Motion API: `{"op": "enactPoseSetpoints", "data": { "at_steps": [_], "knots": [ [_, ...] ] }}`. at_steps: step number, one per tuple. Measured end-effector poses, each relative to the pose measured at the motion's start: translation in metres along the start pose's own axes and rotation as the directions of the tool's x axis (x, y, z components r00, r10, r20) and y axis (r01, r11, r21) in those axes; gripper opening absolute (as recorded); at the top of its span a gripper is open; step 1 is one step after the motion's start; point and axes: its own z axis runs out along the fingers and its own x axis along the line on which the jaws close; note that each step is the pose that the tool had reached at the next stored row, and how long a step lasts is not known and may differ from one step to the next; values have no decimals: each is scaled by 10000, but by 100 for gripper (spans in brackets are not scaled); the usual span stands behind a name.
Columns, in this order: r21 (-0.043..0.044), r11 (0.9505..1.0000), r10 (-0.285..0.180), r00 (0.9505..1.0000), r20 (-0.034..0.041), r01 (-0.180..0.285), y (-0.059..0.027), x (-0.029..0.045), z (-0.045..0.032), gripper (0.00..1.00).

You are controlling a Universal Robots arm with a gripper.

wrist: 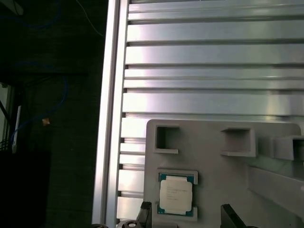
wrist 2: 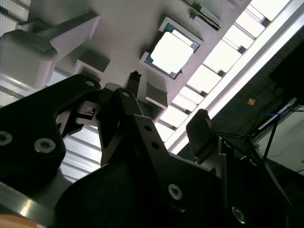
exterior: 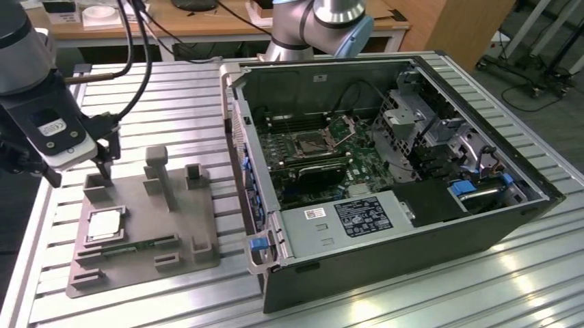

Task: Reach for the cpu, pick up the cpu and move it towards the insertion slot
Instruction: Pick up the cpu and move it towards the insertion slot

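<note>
The cpu [exterior: 105, 224] is a small flat silver square lying in a recess of the grey tray [exterior: 187, 225] at the exterior view's left. My gripper [exterior: 81, 176] hovers just above the tray's far end, short of the cpu and not touching it. In both wrist views the cpu [wrist: 175, 194] [wrist 2: 173, 47] shows beyond the dark fingertips [wrist: 145, 211]. The gripper [wrist: 187, 216] [wrist 2: 168, 102] is open, with nothing between its fingers. The insertion slot [exterior: 315, 142] is a metal-framed square socket on the motherboard inside the open computer case [exterior: 392, 171].
A green memory strip [exterior: 137, 244] lies in the tray near the cpu. Upright grey posts [exterior: 157, 167] rise from the tray beside my gripper. The slatted metal table's edge [wrist: 110, 118] runs close to the tray. The arm's base [exterior: 319, 27] stands behind the case.
</note>
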Motion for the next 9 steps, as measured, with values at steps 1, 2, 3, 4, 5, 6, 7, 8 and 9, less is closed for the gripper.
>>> {"op": "enactPoseSetpoints", "data": {
  "at_steps": [1, 2, 3, 4, 5, 6, 7, 8, 9],
  "knots": [
    [0, 10000, 0, 10000, 0, 0, -3, 0, 15, 66],
    [0, 10000, -1, 10000, -1, 1, -6, 1, 30, 66],
    [0, 10000, -1, 10000, 0, 1, -8, 1, 46, 66],
    [0, 10000, 0, 10000, 0, 0, -11, 1, 61, 66],
    [0, 10000, 0, 10000, 0, 0, -13, 1, 75, 66],
    [0, 10000, 0, 10000, 0, 0, -15, 2, 87, 66],
    [0, 10000, -1, 10000, 0, 1, -17, 1, 97, 66],
    [1, 10000, 0, 10000, -1, 0, -19, 2, 104, 66],
    [0, 10000, 0, 10000, 0, 0, -19, 2, 110, 66]
  ]
}}
